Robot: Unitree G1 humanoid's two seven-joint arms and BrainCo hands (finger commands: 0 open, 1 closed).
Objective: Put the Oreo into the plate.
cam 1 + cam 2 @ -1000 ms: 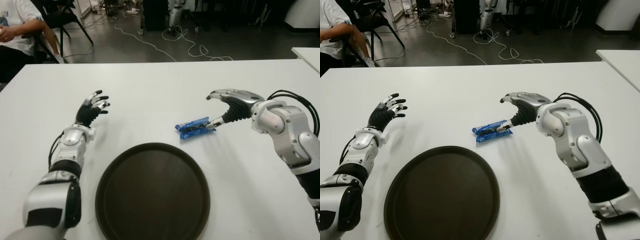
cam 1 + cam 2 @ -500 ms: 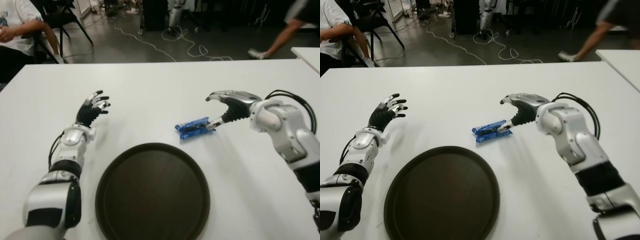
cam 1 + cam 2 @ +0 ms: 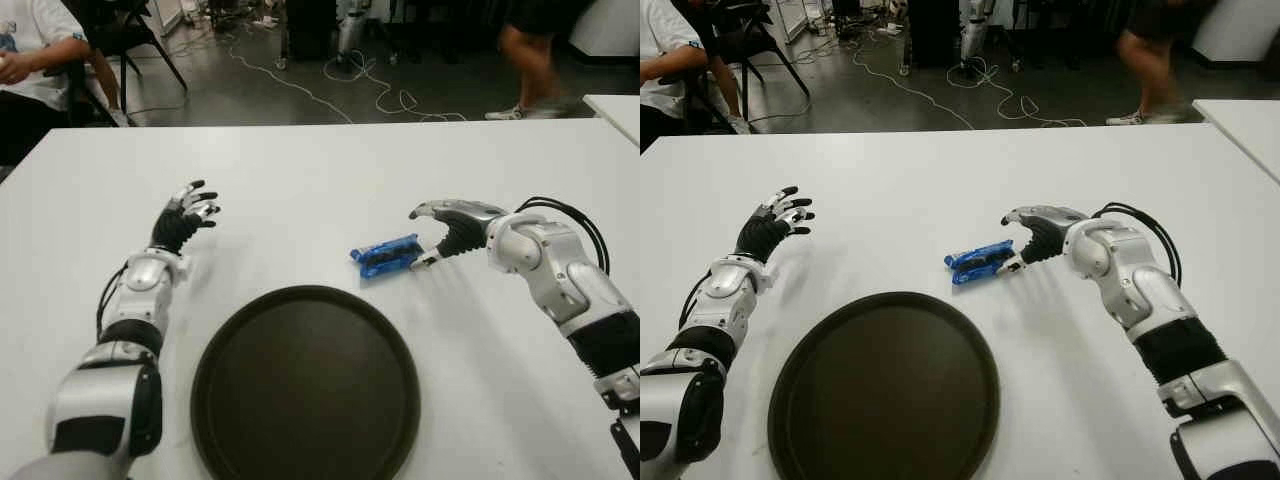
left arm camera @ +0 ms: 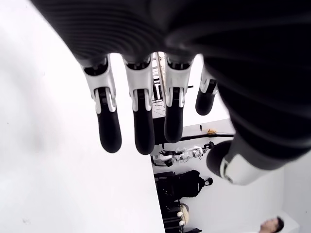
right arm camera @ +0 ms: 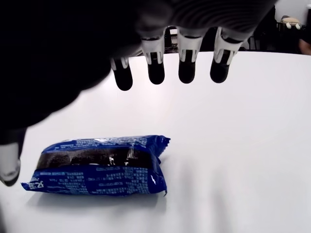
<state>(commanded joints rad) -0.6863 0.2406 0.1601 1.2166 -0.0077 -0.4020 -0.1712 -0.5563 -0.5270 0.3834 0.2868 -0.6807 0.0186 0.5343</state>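
The Oreo, a blue snack pack [image 3: 385, 256], lies flat on the white table [image 3: 320, 190] just beyond the far right rim of the dark round plate [image 3: 305, 385]. My right hand [image 3: 421, 240] is open at the pack's right end, its fingers arched above the table and its thumb low beside the pack. In the right wrist view the pack [image 5: 99, 167] lies under the straight fingers [image 5: 187, 65], and none of them touch it. My left hand [image 3: 185, 215] shows open with spread fingers on the left of the table, left of the plate.
A seated person [image 3: 30, 60] is beyond the table's far left corner. Another person's legs [image 3: 530, 55] cross the floor at the back right. Cables [image 3: 380, 95] lie on the floor. A second white table [image 3: 615, 110] stands at the right.
My right hand has dropped lower and drawn in at the pack's right end. The pack and my left hand have not moved. A person has walked into the background.
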